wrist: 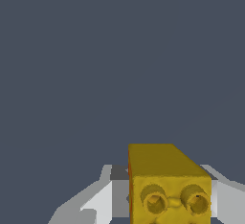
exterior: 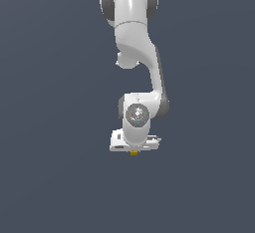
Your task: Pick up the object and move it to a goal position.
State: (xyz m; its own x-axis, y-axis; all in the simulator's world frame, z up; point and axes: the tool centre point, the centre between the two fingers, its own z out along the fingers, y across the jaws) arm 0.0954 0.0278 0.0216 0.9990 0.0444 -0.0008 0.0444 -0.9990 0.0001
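Gripping the mustard-yellow block [wrist: 170,184] between both fingers [wrist: 98,201], my hand [exterior: 133,150] is closing snugly on it, keeping it secure for carrying goalward.

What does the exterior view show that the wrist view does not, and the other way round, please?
Only the exterior view shows the whole white arm, reaching down from the picture's top, with its wrist joint above the gripper; there the block is a tiny yellow speck under the gripper.

Only the wrist view shows the block close up: a boxy body with two round studs on its near face, and a finger beside it.

Both show the yellow block at the gripper and a plain dark grey background.
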